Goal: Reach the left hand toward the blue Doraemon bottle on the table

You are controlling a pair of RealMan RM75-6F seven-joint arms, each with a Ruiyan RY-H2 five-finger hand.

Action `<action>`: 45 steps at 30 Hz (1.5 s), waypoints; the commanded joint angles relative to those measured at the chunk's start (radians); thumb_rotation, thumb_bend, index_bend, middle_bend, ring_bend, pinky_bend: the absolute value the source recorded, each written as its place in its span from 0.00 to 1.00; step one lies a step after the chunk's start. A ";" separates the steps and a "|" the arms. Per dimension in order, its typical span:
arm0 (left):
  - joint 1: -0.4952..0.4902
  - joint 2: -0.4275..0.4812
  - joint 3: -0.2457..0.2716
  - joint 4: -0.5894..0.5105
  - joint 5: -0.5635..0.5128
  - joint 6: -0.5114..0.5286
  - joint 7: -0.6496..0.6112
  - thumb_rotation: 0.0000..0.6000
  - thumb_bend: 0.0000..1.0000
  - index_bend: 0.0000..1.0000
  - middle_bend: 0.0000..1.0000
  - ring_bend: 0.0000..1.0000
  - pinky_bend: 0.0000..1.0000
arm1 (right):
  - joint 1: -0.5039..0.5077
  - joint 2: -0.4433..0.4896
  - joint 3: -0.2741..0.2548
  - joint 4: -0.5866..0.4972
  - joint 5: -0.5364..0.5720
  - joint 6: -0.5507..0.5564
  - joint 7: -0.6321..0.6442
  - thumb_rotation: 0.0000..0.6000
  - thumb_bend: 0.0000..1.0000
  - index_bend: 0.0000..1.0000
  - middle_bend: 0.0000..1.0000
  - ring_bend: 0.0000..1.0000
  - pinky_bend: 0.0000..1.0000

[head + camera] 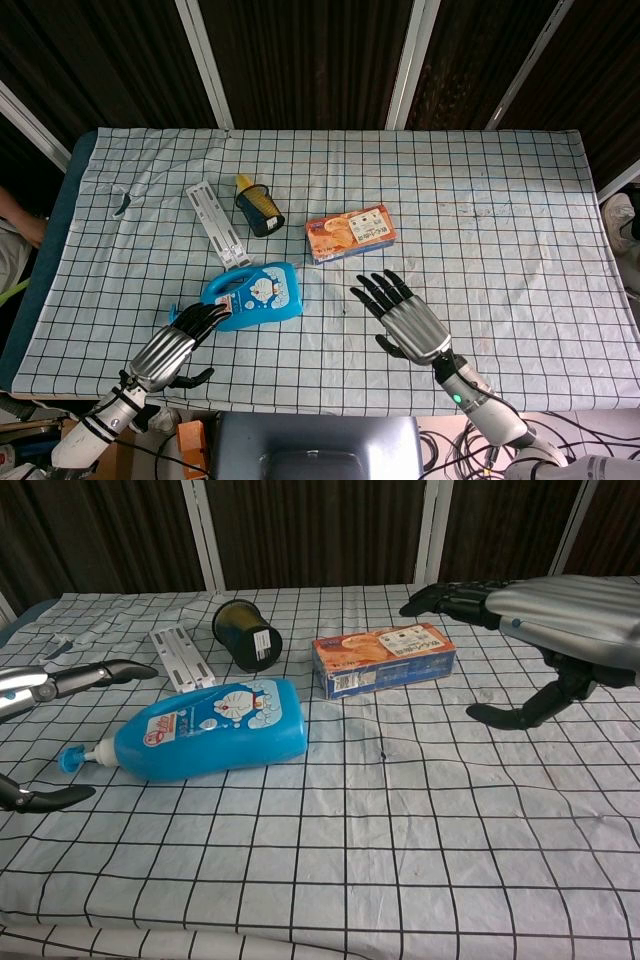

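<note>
The blue Doraemon bottle (255, 295) (205, 731) lies on its side on the checked cloth, its nozzle pointing left in the chest view. My left hand (180, 345) (40, 735) hovers just short of the bottle's nozzle end, fingers spread and holding nothing; its fingertips (215, 315) reach the bottle's near edge in the head view. My right hand (405, 315) (530, 615) floats flat and open over the cloth to the right of the bottle, well apart from it.
An orange snack box (350, 234) (385, 660) lies behind and right of the bottle. A dark cylinder with a yellow cap (258, 205) (243, 633) and a grey metal strip (217, 222) (180, 657) lie behind it. The table's front edge (330, 408) is near.
</note>
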 commanded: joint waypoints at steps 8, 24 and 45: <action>0.008 -0.015 0.004 0.003 -0.031 0.011 0.030 1.00 0.34 0.00 0.00 0.00 0.00 | -0.022 0.043 -0.029 -0.010 -0.017 0.046 0.019 1.00 0.30 0.00 0.00 0.00 0.00; 0.095 -0.175 -0.046 0.003 -0.190 0.124 0.438 1.00 0.43 0.00 1.00 1.00 1.00 | -0.278 0.201 -0.173 0.216 -0.125 0.369 0.342 1.00 0.30 0.00 0.00 0.00 0.00; 0.027 -0.324 -0.097 -0.006 -0.494 0.044 0.720 1.00 0.43 0.00 1.00 1.00 1.00 | -0.304 0.212 -0.172 0.254 -0.113 0.334 0.417 1.00 0.30 0.00 0.00 0.00 0.00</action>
